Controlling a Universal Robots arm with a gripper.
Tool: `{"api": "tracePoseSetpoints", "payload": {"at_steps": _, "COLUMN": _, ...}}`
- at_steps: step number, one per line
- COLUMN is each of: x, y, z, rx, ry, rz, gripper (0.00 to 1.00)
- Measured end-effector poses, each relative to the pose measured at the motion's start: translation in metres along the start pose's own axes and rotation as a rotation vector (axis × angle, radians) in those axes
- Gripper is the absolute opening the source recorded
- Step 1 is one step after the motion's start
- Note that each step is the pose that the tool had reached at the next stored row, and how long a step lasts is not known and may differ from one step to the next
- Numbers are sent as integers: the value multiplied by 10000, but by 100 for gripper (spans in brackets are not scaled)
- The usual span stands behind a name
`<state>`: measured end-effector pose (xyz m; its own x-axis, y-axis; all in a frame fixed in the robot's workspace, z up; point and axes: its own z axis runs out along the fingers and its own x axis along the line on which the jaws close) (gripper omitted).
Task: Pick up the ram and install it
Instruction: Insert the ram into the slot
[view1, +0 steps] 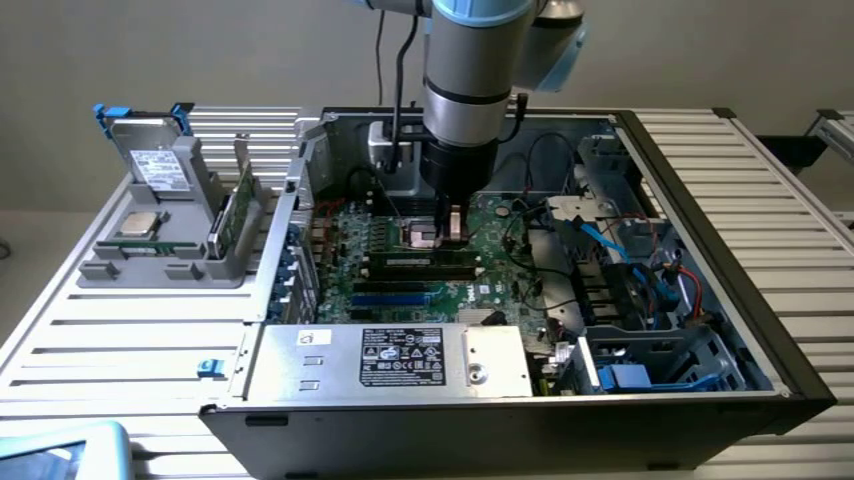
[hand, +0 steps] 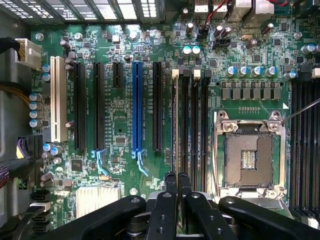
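The gripper (view1: 438, 237) was down inside the open computer case (view1: 694, 190), right over the green motherboard (hand: 120, 125). Its two fingers (hand: 171, 189) were squeezed close together on the thin top edge of the ram (view1: 420, 263). The ram stood on its edge along one of the long black slots (hand: 192, 125), near the empty processor socket (hand: 248, 159). It looked like it was in its slot or very nearly in. I could not tell if it had gone all the way down. To do this step well, I think the ram had to stand straight up and line up with the slot from end to end, with its end meeting the small white clip (hand: 175, 73). The push should go straight down and be even, so that one end does not tip up. A crooked push could bend the stick or hurt the slot. The other black slots sat just beside it, so there was little room to slip sideways. A long blue slot (hand: 137, 110) lay farther off on the board. Loose cables (view1: 607, 245) hung near the arm on the exterior view's right, and they could catch on it. A silver power box (view1: 387, 360) sat along the near side of the case. Outside the case, on the exterior view's left, a gray holder (view1: 147, 268) kept a square silver chip (view1: 135, 223) and a bigger green card (view1: 235, 215), well apart from the work.
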<state>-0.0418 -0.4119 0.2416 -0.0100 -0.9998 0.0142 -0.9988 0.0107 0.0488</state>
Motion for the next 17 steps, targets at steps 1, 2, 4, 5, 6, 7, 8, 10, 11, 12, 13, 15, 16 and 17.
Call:
{"api": "tracePoseSetpoints", "payload": {"at_steps": 1, "x": -1, "y": 0, "z": 1, "rx": -8, "ry": -1, "rz": 1, "gripper": 13}}
{"api": "tracePoseSetpoints", "payload": {"at_steps": 2, "x": -2, "y": 0, "z": 2, "rx": -16, "ry": -2, "rz": 0, "gripper": 13}}
{"api": "tracePoseSetpoints", "payload": {"at_steps": 4, "x": -3, "y": -3, "z": 3, "rx": -39, "ry": -1, "rz": -1, "gripper": 13}}
{"api": "tracePoseSetpoints", "payload": {"at_steps": 5, "x": -3, "y": -5, "z": 3, "rx": -54, "ry": 2, "rz": -2, "gripper": 13}}
{"api": "tracePoseSetpoints", "payload": {"at_steps": 6, "x": -3, "y": -6, "z": 5, "rx": -67, "ry": 1, "rz": -1, "gripper": 13}}
{"api": "tracePoseSetpoints", "payload": {"at_steps": 7, "x": -3, "y": -7, "z": 6, "rx": -76, "ry": 2, "rz": -1, "gripper": 13}}
{"api": "tracePoseSetpoints", "payload": {"at_steps": 8, "x": -3, "y": -9, "z": 7, "rx": -82, "ry": 1, "rz": -1, "gripper": 13}}
{"api": "tracePoseSetpoints", "payload": {"at_steps": 10, "x": -6, "y": -13, "z": 9, "rx": -89, "ry": -1, "rz": -1, "gripper": 13}}
{"api": "tracePoseSetpoints", "payload": {"at_steps": 11, "x": -8, "y": -14, "z": 9, "rx": -90, "ry": -1, "rz": 0, "gripper": 13}}
{"api": "tracePoseSetpoints", "payload": {"at_steps": 12, "x": -9, "y": -14, "z": 9, "rx": -90, "ry": -1, "rz": -1, "gripper": 13}}
{"api": "tracePoseSetpoints", "payload": {"at_steps": 13, "x": -9, "y": -14, "z": 9, "rx": -91, "ry": 1, "rz": -2, "gripper": 13}}
{"api": "tracePoseSetpoints", "payload": {"at_steps": 15, "x": -9, "y": -14, "z": 9, "rx": -92, "ry": 1, "rz": -2, "gripper": 13}}
{"api": "tracePoseSetpoints", "payload": {"at_steps": 16, "x": -9, "y": -14, "z": 9, "rx": -92, "ry": 1, "rz": -1, "gripper": 13}}
{"api": "tracePoseSetpoints", "payload": {"at_steps": 17, "x": -10, "y": -14, "z": 10, "rx": -92, "ry": 2, "rz": -1, "gripper": 13}}
